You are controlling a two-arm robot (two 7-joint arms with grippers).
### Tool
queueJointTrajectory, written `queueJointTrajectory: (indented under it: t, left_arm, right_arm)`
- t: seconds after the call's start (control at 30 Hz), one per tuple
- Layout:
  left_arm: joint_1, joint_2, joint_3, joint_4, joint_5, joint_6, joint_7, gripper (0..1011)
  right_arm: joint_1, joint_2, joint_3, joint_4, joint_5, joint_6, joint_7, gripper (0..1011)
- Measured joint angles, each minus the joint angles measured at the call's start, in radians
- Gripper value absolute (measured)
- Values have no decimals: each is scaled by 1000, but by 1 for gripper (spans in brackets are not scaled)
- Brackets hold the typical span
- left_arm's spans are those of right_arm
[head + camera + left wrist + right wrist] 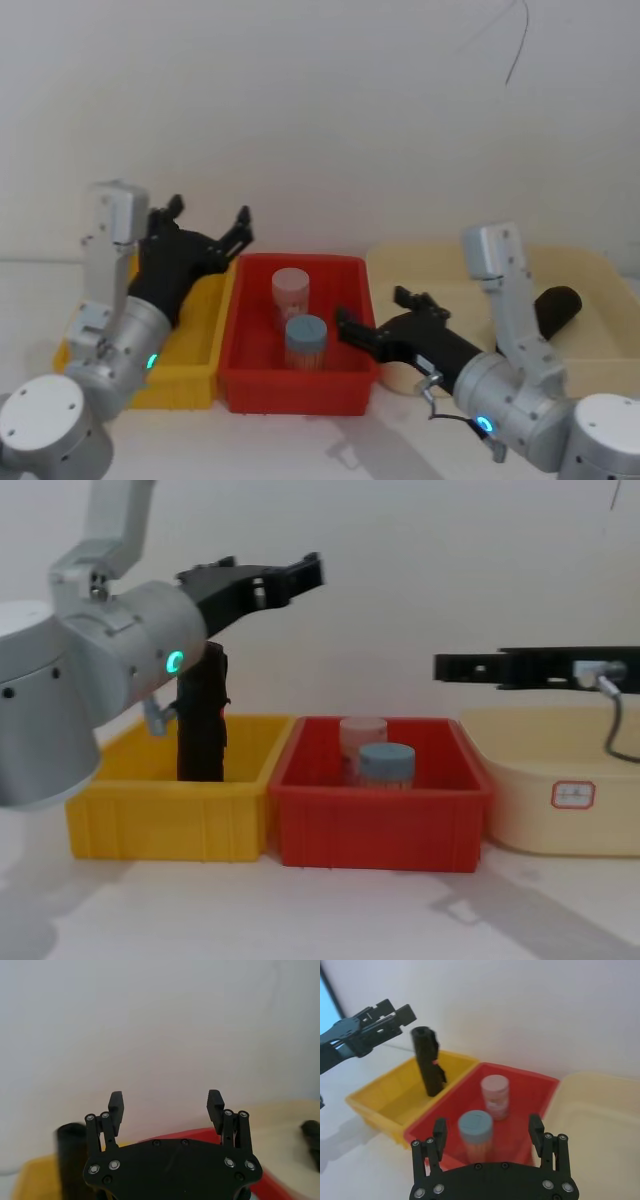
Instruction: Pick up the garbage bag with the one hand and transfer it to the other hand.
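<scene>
Garbage bag (pixel 203 715) roll is standing upright in the yellow bin (pixel 160 820), on the side next to the red bin (pixel 380 825). Left gripper (pixel 210 215) hangs above the yellow bin near the roll's top, fingers spread wide, not touching it. Right gripper (pixel 375 310) floats over the red bin's right side, fingers apart too.

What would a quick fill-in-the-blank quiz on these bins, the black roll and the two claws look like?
1. The garbage bag stands upright in the bin coloured ___.
2. The red bin holds ___ jars.
3. The left claw, raised higher than the garbage bag, has its jaws ___.
4. The right claw holds ___.
Missing words: yellow; two; open; nothing.
</scene>
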Motion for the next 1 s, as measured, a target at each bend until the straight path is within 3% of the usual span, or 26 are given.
queueJointTrajectory:
  t: [0.53,1.0]
  left_arm:
    - [74,29,-94,-61,40,27,132,1001]
    - [100,39,-129,-81,53,37,175,1001]
  right_arm:
    - [80,-6,-97,110,-26,-41,54,1000]
    - [149,-5,-118,242,-38,-73,79,1000]
